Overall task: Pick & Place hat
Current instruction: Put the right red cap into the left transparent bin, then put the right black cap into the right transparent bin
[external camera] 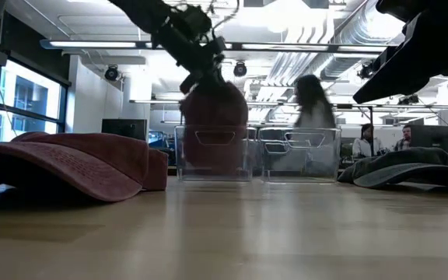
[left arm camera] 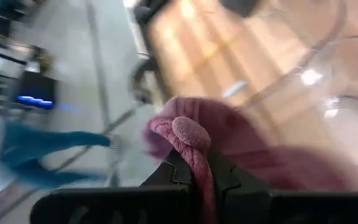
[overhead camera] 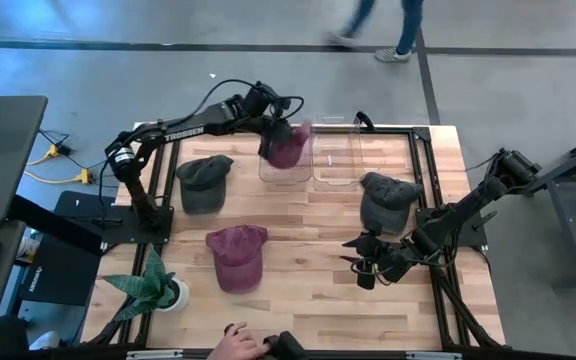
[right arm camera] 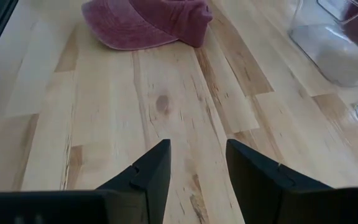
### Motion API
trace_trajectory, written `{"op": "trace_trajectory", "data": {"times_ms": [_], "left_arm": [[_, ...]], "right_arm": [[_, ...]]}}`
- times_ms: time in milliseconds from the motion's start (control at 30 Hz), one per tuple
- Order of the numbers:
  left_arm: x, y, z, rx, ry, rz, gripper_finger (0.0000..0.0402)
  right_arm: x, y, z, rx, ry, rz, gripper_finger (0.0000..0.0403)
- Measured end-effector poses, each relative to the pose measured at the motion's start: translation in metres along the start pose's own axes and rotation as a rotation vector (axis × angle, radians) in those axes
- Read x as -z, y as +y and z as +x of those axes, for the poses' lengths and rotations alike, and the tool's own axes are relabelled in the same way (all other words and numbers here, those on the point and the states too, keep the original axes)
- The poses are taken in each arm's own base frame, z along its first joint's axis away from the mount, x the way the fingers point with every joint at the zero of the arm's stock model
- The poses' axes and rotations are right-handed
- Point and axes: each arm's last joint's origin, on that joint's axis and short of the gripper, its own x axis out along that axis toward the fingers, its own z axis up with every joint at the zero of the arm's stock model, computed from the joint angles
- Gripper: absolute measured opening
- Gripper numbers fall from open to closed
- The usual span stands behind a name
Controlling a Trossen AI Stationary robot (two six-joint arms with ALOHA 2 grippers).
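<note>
My left gripper (overhead camera: 274, 136) is at the table's far side, over the left of two clear bins (overhead camera: 286, 165), shut on a maroon hat (overhead camera: 288, 148). In the low view this hat (external camera: 212, 117) hangs below the gripper (external camera: 201, 74), its lower part inside the bin (external camera: 212, 167). A second maroon hat (overhead camera: 236, 255) lies brim-down at the table's middle. A dark grey hat (overhead camera: 205, 180) lies to the left and a grey hat (overhead camera: 388, 200) to the right. My right gripper (overhead camera: 363, 262) hovers open near the right edge, above bare wood (right arm camera: 197, 168). My left gripper pinches the maroon hat between its two fingers (left arm camera: 229, 180), on a fold of the crown (left arm camera: 199, 163) just beside the top button (left arm camera: 190, 130). It comes from above, at a slant. The hat hangs slack below the fingers, its lower part inside the left bin.
A second clear bin (overhead camera: 336, 162) stands right beside the first. A potted plant (overhead camera: 150, 290) sits at the near left corner. A person's hand (overhead camera: 233, 345) rests at the near edge. Someone walks on the floor beyond the far edge (overhead camera: 403, 30). Bare wood lies between the hats.
</note>
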Motion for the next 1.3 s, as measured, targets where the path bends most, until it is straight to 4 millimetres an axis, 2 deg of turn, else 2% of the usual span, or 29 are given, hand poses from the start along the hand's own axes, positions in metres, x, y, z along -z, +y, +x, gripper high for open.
{"op": "trace_trajectory", "data": {"times_ms": [67, 333, 500, 667, 900, 1067, 1133, 1300], "left_arm": [[0.002, -0.003, 0.006, 0.021, -0.003, -0.017, 0.0000], [0.003, -0.003, 0.006, 0.026, 0.003, -0.025, 0.0000], [0.022, 0.008, 0.001, 0.022, -0.005, -0.130, 0.0005], [0.040, 0.017, -0.005, 0.019, -0.025, -0.218, 0.0053], [0.042, 0.026, 0.001, -0.049, -0.090, -0.212, 0.0148], [0.041, 0.035, -0.001, -0.177, -0.046, -0.236, 0.0194], [0.035, 0.036, -0.007, -0.185, -0.048, -0.253, 0.0204], [0.002, 0.049, -0.049, -0.232, -0.010, -0.351, 0.0215]], "right_arm": [[0.000, 0.000, 0.000, 0.001, 0.000, -0.001, 0.0150], [0.000, 0.000, 0.000, 0.001, 0.000, -0.008, 0.0151], [0.000, 0.000, 0.000, 0.001, 0.000, -0.008, 0.0148], [0.000, 0.000, 0.000, 0.001, 0.000, -0.013, 0.0147], [0.000, 0.000, 0.000, -0.002, -0.003, -0.012, 0.0145], [-0.001, 0.001, 0.000, -0.005, -0.009, -0.007, 0.0146], [-0.001, 0.001, 0.000, -0.006, -0.010, -0.007, 0.0145], [-0.002, 0.000, 0.000, 0.013, -0.021, -0.004, 0.0152]]}}
